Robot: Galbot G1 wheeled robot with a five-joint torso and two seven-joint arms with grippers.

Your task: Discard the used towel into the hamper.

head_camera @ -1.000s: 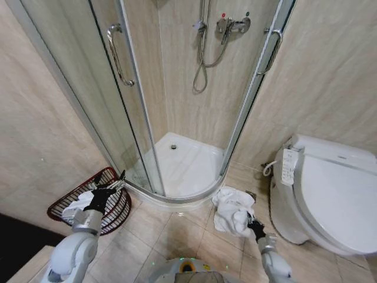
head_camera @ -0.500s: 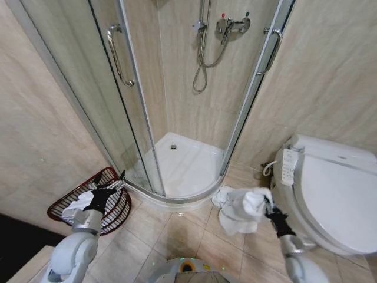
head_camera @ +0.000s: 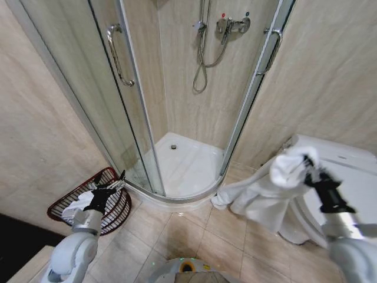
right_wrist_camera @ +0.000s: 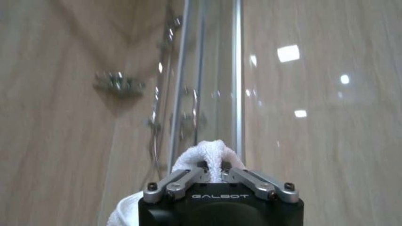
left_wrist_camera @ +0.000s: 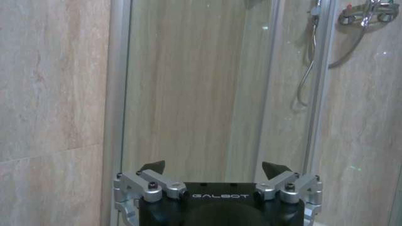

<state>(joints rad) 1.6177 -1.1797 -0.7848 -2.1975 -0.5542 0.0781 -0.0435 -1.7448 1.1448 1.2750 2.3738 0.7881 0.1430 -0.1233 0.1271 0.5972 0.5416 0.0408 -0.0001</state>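
Note:
My right gripper (head_camera: 307, 168) is shut on the white towel (head_camera: 268, 191) and holds it up in front of the toilet, with the cloth draping down to the floor tiles. In the right wrist view the towel (right_wrist_camera: 204, 155) bulges between the closed fingers of the right gripper (right_wrist_camera: 213, 167). The hamper (head_camera: 70, 197), a dark reddish-brown wire basket with white cloth inside, stands on the floor at the left by the shower door. My left gripper (head_camera: 109, 187) hovers open over the hamper's far rim. The left wrist view shows the left gripper (left_wrist_camera: 213, 168) with its fingers spread apart.
A curved glass shower cabin (head_camera: 177, 159) with a white tray fills the middle. The white toilet (head_camera: 336, 194) stands at the right. Beige floor tiles (head_camera: 177, 233) lie between hamper and towel. Tiled walls close both sides.
My right gripper has lifted the towel off the floor, rising straight up in front of the toilet. The left arm has stayed still over the hamper.

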